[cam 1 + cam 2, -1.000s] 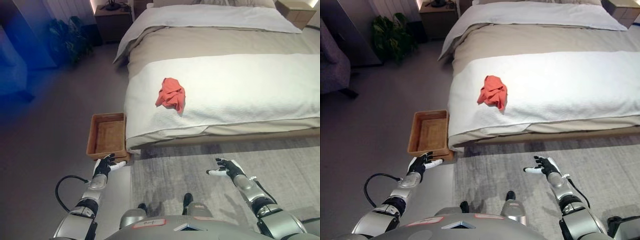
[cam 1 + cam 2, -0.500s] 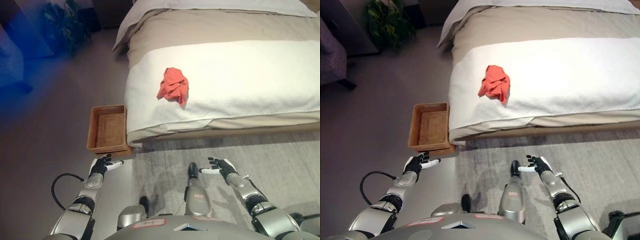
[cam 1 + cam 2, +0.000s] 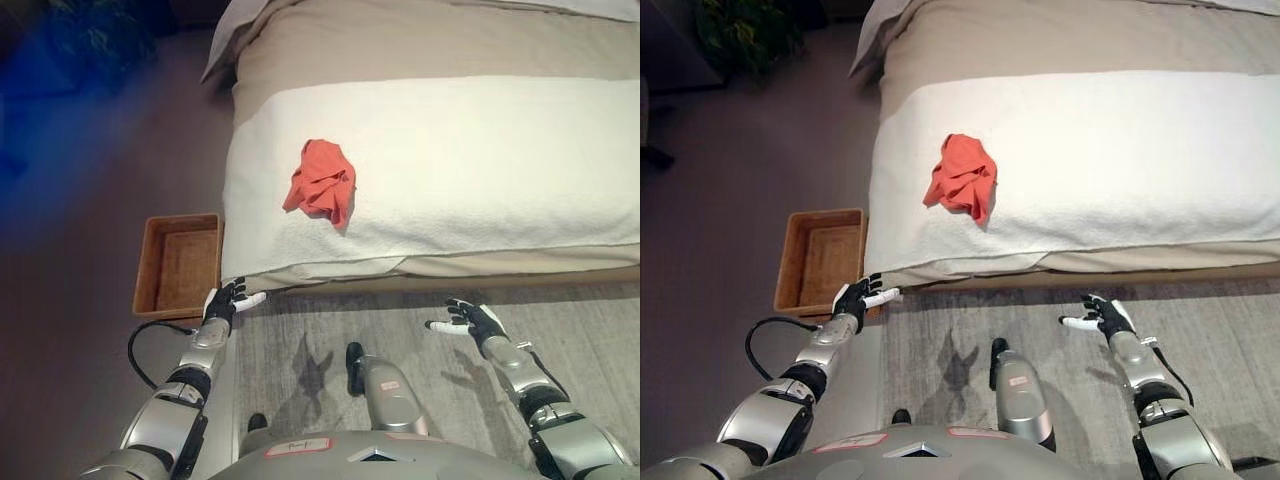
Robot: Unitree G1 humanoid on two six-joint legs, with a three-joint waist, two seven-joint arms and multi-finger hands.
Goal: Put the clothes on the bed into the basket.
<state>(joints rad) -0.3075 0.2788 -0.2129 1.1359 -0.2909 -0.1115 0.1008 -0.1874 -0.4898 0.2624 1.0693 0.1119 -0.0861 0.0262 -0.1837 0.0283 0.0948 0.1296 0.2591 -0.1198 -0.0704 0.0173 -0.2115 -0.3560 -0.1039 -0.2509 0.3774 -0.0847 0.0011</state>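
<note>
A crumpled orange-red garment [image 3: 321, 186] lies on the white blanket near the foot-left part of the bed [image 3: 480, 170]. A brown woven basket [image 3: 180, 264] stands empty on the floor beside the bed's left corner. My left hand [image 3: 226, 301] hovers open just right of the basket's near corner, below the bed's edge. My right hand [image 3: 470, 320] is open over the grey rug, in front of the bed and well below the garment. Neither hand holds anything.
A grey rug [image 3: 330, 340] runs along the bed's foot. A potted plant [image 3: 740, 30] stands at the far left by the wall. A beige cover [image 3: 400, 40] spans the bed above the white blanket.
The camera has moved closer and to the right, so bed and basket have shifted left in view. Both hands stay open and empty, now nearer the bed's edge.
</note>
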